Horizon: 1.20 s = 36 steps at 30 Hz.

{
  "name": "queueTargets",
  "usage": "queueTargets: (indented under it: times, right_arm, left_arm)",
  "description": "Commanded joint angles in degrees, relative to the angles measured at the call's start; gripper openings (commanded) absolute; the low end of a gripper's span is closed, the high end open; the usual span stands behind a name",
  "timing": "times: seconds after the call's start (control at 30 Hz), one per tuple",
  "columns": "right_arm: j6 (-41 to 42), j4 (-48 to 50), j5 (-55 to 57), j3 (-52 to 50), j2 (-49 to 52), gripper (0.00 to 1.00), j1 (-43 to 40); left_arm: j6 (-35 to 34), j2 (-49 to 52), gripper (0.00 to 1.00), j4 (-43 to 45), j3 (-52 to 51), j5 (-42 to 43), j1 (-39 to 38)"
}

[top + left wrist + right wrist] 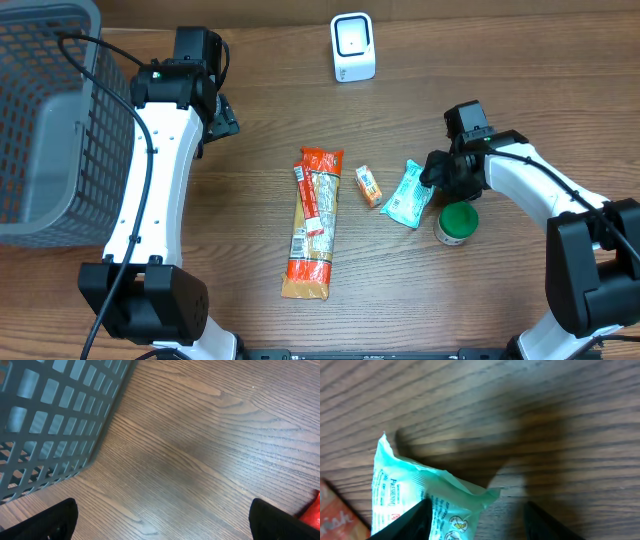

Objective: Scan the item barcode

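The mint-green packet (407,195) is lying flat on the wooden bench (250,160), right of centre, between a small orange packet (369,186) and a green-lidded jar (457,222). The right pincer (436,172) is hanging over the packet's upper end. In the wrist view its jaws are standing partway apart astride the packet's corner, one finger (412,520) overlapping the wrapper and the other (547,522) sitting clear of it over bare wood. The white barcode scanner (352,47) is standing at the far edge, well apart from the packet. The left pincer (222,118) is hovering wide open beside the grey mesh basket (40,120), gripping nothing. A long orange-ended packet (312,222) is lying at mid-bench.
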Motion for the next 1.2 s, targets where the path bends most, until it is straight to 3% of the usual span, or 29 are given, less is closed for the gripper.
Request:
queueTargets:
  times: [0.0,1.17]
  right_arm:
    - [0.3,0.2,1.3,-0.7,-1.6,0.60,0.2]
    - [0.3,0.5,1.0,-0.7,-1.6,0.66,0.2]
  left_arm:
    - [-0.2,-0.4,1.00,0.0,0.7,0.1,-0.4]
    - [-0.2,-0.4,1.00,0.0,0.7,0.1,-0.4]
